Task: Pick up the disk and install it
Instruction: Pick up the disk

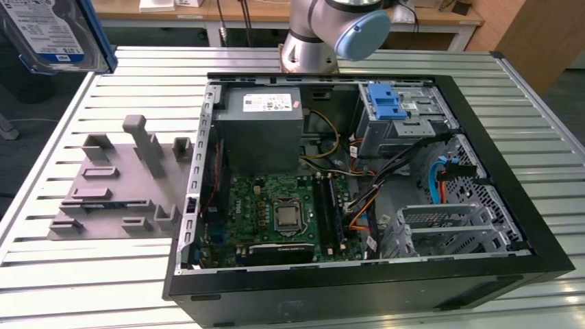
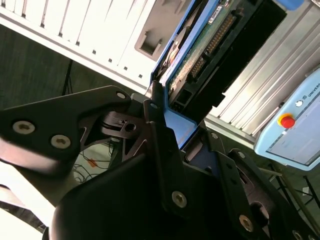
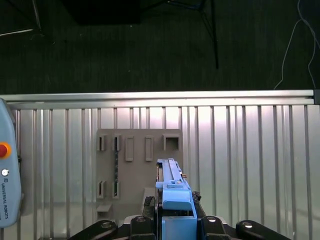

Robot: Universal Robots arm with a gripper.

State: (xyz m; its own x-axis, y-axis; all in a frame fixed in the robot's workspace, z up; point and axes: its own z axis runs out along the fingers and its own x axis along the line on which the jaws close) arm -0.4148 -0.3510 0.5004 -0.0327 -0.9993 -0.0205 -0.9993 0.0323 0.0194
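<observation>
"Exterior view, where's the disk [image 1: 53,33]?"

"Upper corner on the exterior view's left, held up off the table [image 1: 101,274]. Label faces the camera, blue carrier [image 1: 107,48] runs round its edge. It's well apart from the open computer case [image 1: 366,295]."

"Case state?"

"Lying on its side, lid off, motherboard [image 1: 283,212] showing. Blue latch piece [image 1: 388,103] sits on the drive cage at the far end. Grey fixture plate [image 1: 114,185] lies just beside the case on the exterior view's left. Robot arm [image 1: 333,31] rises behind the case."

"Fingers [image 3: 149,203]?"

"Closed on the disk in both wrist views. In the first wrist view the gripper [image 3: 173,215] clamps the blue carrier from both sides. The disk is edge-on and upright, above the fixture plate and the slatted table."

"Second wrist view?"

"Green circuit board [image 2: 200,55] on the disk's underside shows, with a connector row along one edge. The black fingers press against the carrier. A pendant [image 2: 295,125] with a red button sits past the table edge."

"Installed?"

"Not yet. The disk is in the air in the gripper, outside the case."
</observation>
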